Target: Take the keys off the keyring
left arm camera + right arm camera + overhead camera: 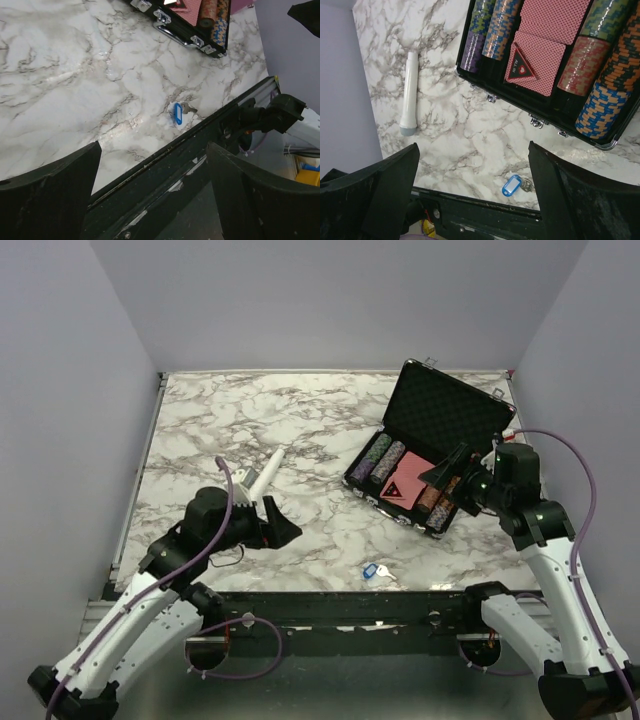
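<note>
glossy marble-look table (300, 430), metal key with blue plastic tag (177, 113), matt blk fingers (50, 195)

A marble-patterned worktop (200, 410) carries an open black case (448, 405) on the right, its foam-lined lid raised on the far side. Inside lie rows of coloured chips (378, 453) on both sides of red-backed cards (408, 480), with a red triangular badge (520, 68) on the cards. Well left of the case, a white stick (264, 473) lies diagonally.
</note>
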`<state>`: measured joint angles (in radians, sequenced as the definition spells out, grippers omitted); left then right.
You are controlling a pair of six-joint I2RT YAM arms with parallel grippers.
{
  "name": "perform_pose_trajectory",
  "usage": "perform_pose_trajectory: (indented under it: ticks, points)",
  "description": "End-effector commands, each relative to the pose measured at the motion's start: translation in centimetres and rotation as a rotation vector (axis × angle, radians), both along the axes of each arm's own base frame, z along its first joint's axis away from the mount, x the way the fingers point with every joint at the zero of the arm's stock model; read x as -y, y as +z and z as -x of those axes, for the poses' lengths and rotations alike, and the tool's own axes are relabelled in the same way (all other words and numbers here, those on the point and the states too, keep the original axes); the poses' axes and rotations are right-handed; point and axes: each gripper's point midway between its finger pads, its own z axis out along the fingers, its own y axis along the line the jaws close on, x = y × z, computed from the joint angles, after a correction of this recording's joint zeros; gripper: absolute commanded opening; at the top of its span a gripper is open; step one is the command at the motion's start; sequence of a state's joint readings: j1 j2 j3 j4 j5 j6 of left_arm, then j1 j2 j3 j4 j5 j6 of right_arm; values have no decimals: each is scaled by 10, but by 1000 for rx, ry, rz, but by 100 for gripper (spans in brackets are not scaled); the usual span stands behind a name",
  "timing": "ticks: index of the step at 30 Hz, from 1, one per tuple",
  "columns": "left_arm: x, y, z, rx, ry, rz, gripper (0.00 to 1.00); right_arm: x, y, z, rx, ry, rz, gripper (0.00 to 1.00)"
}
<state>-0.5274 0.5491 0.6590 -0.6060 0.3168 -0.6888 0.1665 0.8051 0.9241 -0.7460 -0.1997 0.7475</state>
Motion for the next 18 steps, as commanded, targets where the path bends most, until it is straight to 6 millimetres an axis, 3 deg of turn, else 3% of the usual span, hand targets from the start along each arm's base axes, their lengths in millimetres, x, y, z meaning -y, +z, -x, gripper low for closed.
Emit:
perform_pose_trajectory:
  ticks: [1, 10, 18]
  points:
    - [34, -14, -2, -32, -5, 70, 91, -18, -11, 10, -43, 73, -83, 96]
    - [110, -52, 29, -110, -139, -4, 84, -33, -12, 10, -40, 141, -148, 96]
    - [157, -76, 43, -167, -206, -20, 75, -38, -16, 12, -46, 166, -176, 96]
